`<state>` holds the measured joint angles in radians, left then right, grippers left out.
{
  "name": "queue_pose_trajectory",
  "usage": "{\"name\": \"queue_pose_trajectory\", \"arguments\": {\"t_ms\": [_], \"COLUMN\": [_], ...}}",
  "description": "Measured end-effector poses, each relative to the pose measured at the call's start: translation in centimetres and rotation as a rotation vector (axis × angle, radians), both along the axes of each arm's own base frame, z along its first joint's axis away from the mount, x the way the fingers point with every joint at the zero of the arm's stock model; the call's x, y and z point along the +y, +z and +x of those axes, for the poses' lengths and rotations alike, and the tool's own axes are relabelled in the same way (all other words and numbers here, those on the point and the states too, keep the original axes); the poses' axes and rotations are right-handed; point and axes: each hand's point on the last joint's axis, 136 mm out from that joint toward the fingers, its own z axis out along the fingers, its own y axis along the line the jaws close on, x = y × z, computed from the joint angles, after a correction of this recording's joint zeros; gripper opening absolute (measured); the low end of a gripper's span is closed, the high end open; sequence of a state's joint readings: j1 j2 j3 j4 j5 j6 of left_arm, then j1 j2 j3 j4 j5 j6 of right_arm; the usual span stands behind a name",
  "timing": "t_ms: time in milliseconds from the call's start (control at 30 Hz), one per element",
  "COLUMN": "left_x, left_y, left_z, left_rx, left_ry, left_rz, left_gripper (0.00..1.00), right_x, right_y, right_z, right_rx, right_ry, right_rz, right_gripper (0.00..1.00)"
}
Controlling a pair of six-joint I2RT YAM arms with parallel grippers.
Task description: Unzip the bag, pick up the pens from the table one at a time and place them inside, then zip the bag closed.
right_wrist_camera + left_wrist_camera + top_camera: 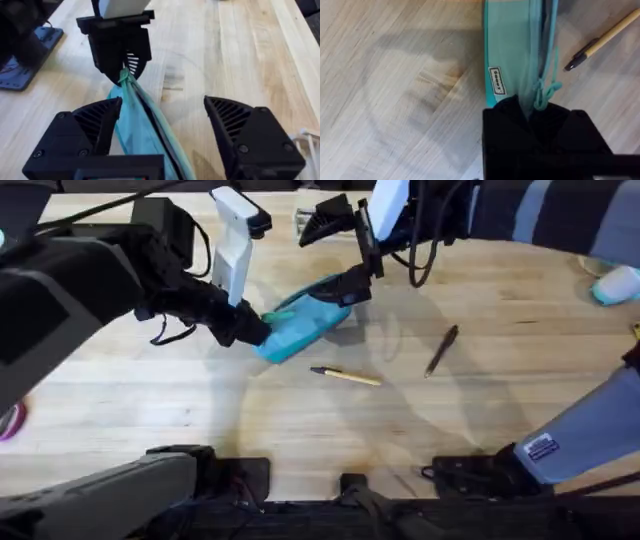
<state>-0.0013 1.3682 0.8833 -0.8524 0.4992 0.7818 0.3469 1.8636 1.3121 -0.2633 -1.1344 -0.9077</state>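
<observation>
Turquoise fabric pencil pouch (300, 325) on light butcher-block table (200, 410), one end pinched shut in left gripper (262, 330). Small white label (496, 81) with dark lettering, illegible, just ahead of that gripper. Contents not visible. Right gripper (165, 135) at opposite end, fingers spread wide, pouch below them. Tan-yellow pen (346, 375) and dark brown pen (441, 350) on table, apart from both grippers.
</observation>
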Motion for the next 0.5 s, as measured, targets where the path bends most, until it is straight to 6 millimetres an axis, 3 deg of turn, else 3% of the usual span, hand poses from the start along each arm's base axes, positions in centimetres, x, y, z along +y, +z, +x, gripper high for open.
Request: {"name": "queue_pose_trajectory", "arguments": {"t_ms": [300,333,500], "left_x": [0.0,0.0,-0.1], "left_y": [0.0,0.0,0.1], "left_z": [0.0,0.0,0.2], "left_rx": [-0.001,-0.001,-0.009], "left_ry": [0.0,-0.001,-0.004], "left_rz": [0.0,0.0,-0.005], "left_gripper": [0.042,0.076,0.825], "right_x": [-1.1,-1.2,-1.8], "right_y": [-1.9,-2.2,-1.6], "right_z": [2.2,2.7,4.5], "right_rx": [0.028,0.05,0.138], "right_ry": [-0.143,-0.179,-0.308], "right_rz": [-0.127,-0.151,-0.215], "right_gripper": [0.995,0.996,0.996]}}
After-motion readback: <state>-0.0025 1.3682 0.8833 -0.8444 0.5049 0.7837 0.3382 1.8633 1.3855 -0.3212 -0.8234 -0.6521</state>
